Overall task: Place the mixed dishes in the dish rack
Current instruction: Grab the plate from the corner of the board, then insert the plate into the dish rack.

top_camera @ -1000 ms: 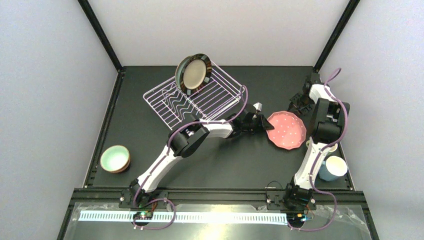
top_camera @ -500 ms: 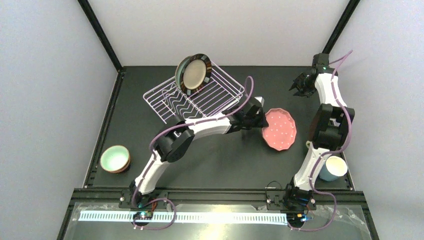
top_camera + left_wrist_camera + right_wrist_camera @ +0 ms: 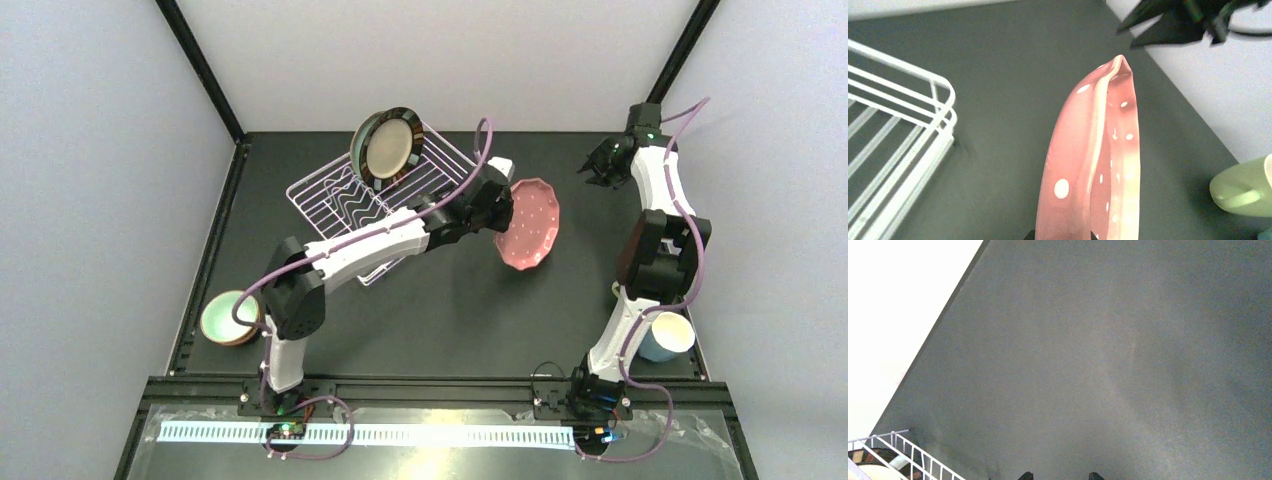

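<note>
My left gripper (image 3: 497, 208) is shut on the rim of the pink speckled plate (image 3: 528, 224) and holds it on edge above the mat, just right of the white wire dish rack (image 3: 345, 200). In the left wrist view the plate (image 3: 1093, 165) runs up from my jaws, with the rack's corner (image 3: 923, 125) at left. The flowered plate with the dark rim (image 3: 386, 147) stands in the rack's far part. My right gripper (image 3: 598, 170) is open and empty, raised near the far right corner; its fingertips (image 3: 1027, 475) show over bare mat.
Small stacked bowls (image 3: 231, 317) sit at the near left. A light blue mug (image 3: 664, 336) stands at the near right beside the right arm. A pale green mug (image 3: 1245, 187) shows in the left wrist view. The enclosure's walls and black posts ring the mat.
My left arm has lifted the pink plate off the mat, tipped it on edge and carried it left toward the rack. My right gripper rose away to the far right corner.
</note>
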### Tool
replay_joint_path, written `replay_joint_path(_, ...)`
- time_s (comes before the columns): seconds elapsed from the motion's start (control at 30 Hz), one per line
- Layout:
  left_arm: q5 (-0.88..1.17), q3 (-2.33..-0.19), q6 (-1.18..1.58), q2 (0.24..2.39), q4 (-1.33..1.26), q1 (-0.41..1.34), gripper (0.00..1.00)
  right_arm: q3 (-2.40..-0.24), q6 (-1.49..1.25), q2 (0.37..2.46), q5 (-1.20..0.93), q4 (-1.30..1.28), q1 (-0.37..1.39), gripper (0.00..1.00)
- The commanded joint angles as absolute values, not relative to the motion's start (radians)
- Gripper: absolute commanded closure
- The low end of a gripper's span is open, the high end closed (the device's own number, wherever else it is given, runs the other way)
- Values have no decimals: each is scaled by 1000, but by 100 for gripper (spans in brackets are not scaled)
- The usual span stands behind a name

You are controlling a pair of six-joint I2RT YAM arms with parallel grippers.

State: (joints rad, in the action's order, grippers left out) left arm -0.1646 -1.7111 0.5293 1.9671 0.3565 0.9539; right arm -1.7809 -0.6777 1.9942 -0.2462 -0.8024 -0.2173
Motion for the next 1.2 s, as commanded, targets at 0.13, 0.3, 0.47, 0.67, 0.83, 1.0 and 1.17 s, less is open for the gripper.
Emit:
replay_joint_path(0.13,-412,-1836,225,1748,358,917,99,-1717,-672,1956,-288,-705,-216,37)
replay_joint_path(0.3,-488,-1832,76,1677,369,844,99,-1694,-643,1927,-266,-646,-216,37)
replay_joint_path(0.47,-499,-1818,-49,1632,355,746,99,-1664,-618,1901,-263,-550,-215,37)
replay_joint_path(0.67,-444,-1767,-167,1594,295,622,99,-1664,-600,1911,-275,-453,-193,37)
replay_joint_path(0.83,-370,-1720,-277,1605,256,545,99,-1680,-575,1944,-273,-400,-174,38)
replay_joint_path(1.0,-299,-1710,-343,1649,237,500,99,-1678,-548,1976,-250,-346,-163,38)
replay_joint_path(1.17,-270,-1701,-411,1704,224,487,99,-1629,-528,1989,-238,-266,-145,38)
